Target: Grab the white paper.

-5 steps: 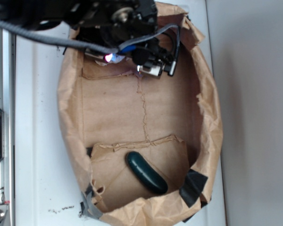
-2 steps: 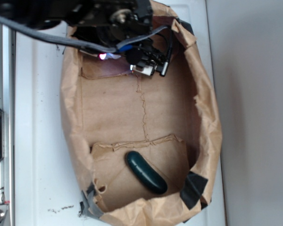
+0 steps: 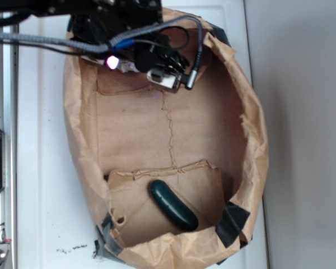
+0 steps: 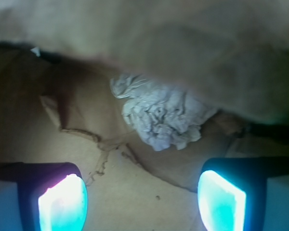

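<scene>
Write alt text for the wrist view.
A crumpled white paper lies on the floor of the brown paper bag, against its wall. The gripper hangs open short of it, its two glowing fingertips in the foreground, touching nothing.

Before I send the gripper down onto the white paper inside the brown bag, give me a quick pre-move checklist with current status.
1. Target in sight: the crumpled off-white tissue-like paper wad shows in the wrist view, on the bag floor against the wall. Ok.
2. Gripper open and empty, glowing pads spread wide. Ok.
3. Alignment: wad lies ahead, roughly between the pads. Ok.
4. Clearance: the brown paper bag wall overhangs the wad's top edge. Not ok.
5. Dark green oblong object sits at the bag's opposite end. Ok.
6. Height above the wad: cannot tell.
</scene>
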